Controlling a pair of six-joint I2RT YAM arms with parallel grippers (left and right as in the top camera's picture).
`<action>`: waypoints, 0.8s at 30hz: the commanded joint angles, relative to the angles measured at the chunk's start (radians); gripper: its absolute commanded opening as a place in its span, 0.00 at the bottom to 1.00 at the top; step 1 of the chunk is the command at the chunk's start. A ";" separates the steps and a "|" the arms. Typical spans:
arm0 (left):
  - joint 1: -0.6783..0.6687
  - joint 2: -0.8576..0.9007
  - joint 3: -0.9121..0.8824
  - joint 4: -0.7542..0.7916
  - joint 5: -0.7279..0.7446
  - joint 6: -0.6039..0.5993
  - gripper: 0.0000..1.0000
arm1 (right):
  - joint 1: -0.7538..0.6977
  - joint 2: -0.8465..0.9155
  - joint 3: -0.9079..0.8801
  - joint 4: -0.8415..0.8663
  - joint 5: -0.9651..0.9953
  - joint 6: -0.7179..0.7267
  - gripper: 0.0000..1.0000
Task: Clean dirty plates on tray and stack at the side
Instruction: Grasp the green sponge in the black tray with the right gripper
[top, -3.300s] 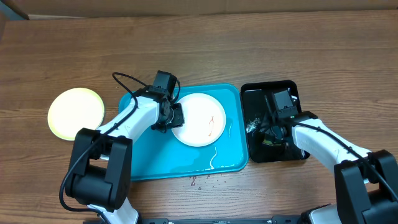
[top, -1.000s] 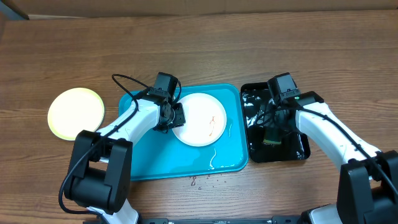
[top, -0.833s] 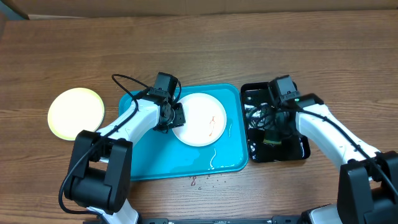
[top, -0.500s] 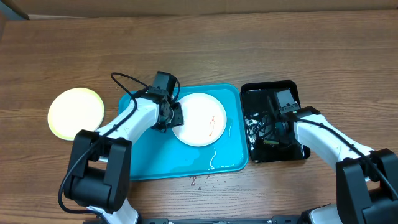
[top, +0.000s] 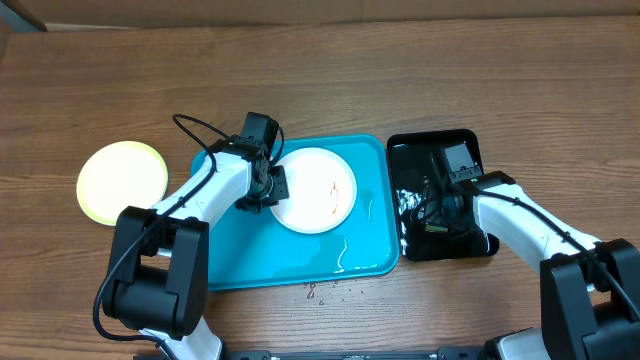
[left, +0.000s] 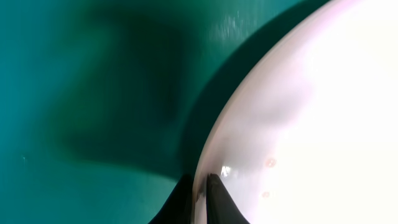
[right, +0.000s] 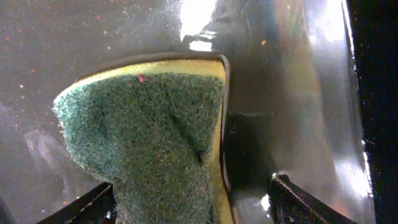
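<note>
A white plate (top: 320, 190) with thin reddish smears lies on the cyan tray (top: 300, 255). My left gripper (top: 262, 190) is shut on its left rim; the left wrist view shows the fingertips (left: 202, 193) pinching the plate's edge (left: 311, 124) above the tray floor (left: 93, 93). A pale yellow-green plate (top: 122, 181) lies on the table at the left. No third plate shows. My right gripper (top: 437, 215) is low in the black tray (top: 440, 145), its fingers (right: 189, 205) open and wide on either side of a green-and-yellow sponge (right: 143, 137).
The black tray's wet floor (right: 124, 37) reflects light. A white streak (top: 345, 255) lies on the cyan tray's front part. Small reddish crumbs (top: 322, 289) lie on the table just in front of the cyan tray.
My left gripper has shifted slightly left with the white plate's rim. My right gripper, higher over the black tray a second ago, has come back down over the sponge.
</note>
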 joint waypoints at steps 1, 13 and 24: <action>-0.020 0.052 -0.029 -0.060 0.024 -0.051 0.07 | -0.002 -0.005 -0.012 -0.002 0.003 0.003 0.74; 0.000 0.052 -0.007 -0.032 -0.064 0.035 0.38 | -0.002 -0.005 -0.012 -0.002 0.003 0.004 0.76; -0.026 0.052 -0.026 0.016 -0.007 0.021 0.13 | -0.002 -0.005 -0.013 -0.005 -0.082 0.004 0.77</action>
